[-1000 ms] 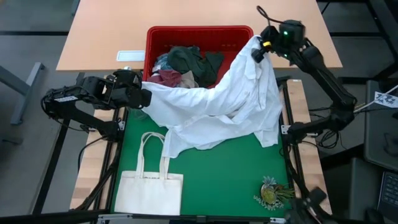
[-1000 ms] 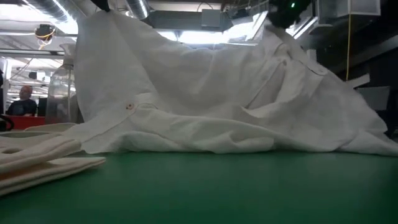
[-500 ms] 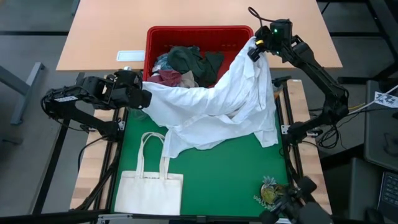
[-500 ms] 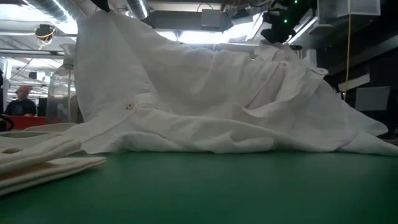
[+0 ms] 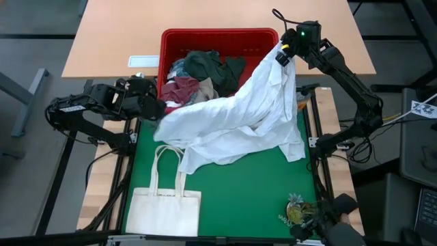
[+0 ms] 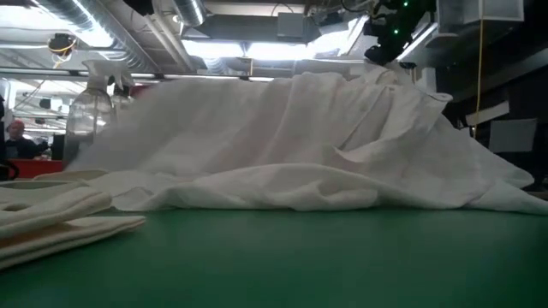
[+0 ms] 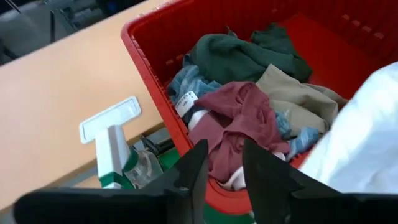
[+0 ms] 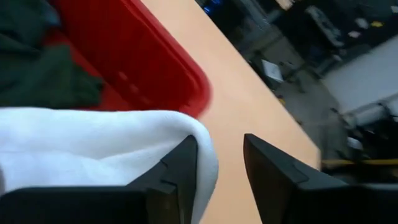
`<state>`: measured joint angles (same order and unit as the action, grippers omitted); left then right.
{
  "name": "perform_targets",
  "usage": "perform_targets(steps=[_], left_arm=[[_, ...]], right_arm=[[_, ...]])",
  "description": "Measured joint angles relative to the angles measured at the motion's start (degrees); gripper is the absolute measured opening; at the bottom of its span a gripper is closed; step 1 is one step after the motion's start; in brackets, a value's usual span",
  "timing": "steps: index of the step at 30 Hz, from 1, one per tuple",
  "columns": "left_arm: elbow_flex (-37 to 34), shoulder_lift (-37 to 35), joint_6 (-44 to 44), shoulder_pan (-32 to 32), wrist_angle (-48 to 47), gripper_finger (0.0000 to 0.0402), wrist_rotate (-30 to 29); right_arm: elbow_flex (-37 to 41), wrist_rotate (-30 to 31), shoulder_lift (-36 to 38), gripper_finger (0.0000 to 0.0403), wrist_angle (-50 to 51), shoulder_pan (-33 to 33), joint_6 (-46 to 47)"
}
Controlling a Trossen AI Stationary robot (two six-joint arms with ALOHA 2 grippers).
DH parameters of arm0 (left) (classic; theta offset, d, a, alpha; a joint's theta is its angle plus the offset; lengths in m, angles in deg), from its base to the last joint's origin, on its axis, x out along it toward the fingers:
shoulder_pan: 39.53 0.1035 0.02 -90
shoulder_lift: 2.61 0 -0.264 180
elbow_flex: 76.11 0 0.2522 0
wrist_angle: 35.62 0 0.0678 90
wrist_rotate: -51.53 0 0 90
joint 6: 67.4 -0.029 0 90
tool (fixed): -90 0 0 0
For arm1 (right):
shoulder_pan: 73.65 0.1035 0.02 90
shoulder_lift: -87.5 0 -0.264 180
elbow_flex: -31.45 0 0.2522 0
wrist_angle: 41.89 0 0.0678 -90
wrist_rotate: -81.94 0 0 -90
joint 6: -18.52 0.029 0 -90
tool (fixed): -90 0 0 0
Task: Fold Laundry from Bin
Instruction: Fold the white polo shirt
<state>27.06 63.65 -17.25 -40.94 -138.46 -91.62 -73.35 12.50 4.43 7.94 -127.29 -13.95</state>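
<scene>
The white shirt (image 5: 239,119) lies heaped over the front rim of the red bin (image 5: 171,44) and down onto the green mat (image 5: 246,191) — its top corner rises to the right gripper (image 5: 282,53) above the bin's right corner. That gripper's fingers stand parted, cloth against one of them; whether they grip it I cannot tell. The left gripper (image 5: 158,107) sits beside the bin's left front corner, fingers apart and empty. Maroon cloth (image 7: 239,115), dark green cloth (image 7: 245,53) and tan cloth (image 7: 298,96) lie in the bin.

A robotics lab: exposed ceiling ducts (image 6: 163,21), strip lights (image 6: 265,50) and a person (image 6: 14,137) at distant workbenches.
</scene>
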Motion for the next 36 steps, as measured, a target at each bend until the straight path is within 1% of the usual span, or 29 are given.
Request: perform_targets(steps=[4,6,8,13,18,21,25,28,31,36], left_arm=[[0.0,0.0,0.04,0.0,0.29,0.0112,-0.1],[0.0,0.11,-0.59,0.0,1.05,0.0113,1.65],[0.0,0.43,-2.81,0.0,2.89,0.0113,4.48],[-0.02,1.75,-9.21,-0.67,8.98,0.0105,14.7],[-0.02,6.24,-14.9,-3.47,14.05,0.0101,24.43],[-0.02,10.15,-18.13,-5.57,15.32,0.01,27.29],[-0.02,15.73,-21.75,-7.59,16.09,0.0109,29.5],[-0.02,19.64,-23.69,-8.12,16.35,0.0125,31.45],[-0.02,23.19,-23.86,-8.37,16.33,0.0146,32.66],[-0.02,28.43,-23.89,-8.37,16.33,0.0176,36.67]], right_arm=[[-0.14,7.61,0.04,0.0133,0.09,0.0,-4.79],[-0.73,10.71,0.04,0.0133,0.15,0.0,-7.89],[-1.55,12.04,0.07,0.0133,0.11,0.0,-10.21],[-3.7,12.19,0.09,0.0134,0.04,0.0,-11.15],[-4.33,12.18,0.09,0.0134,0.07,0.0,-11.16],[-4.31,12.06,0.09,0.0134,0.84,0.0,-11.16],[-4.31,12.0,0.09,0.0134,1.46,0.0,-11.16],[-4.31,12.0,0.09,0.0134,1.44,0.0,-11.16],[-4.31,12.0,0.09,0.0134,1.44,0.0,-11.17],[-4.31,12.0,0.09,0.0134,1.42,0.0,-11.34]])
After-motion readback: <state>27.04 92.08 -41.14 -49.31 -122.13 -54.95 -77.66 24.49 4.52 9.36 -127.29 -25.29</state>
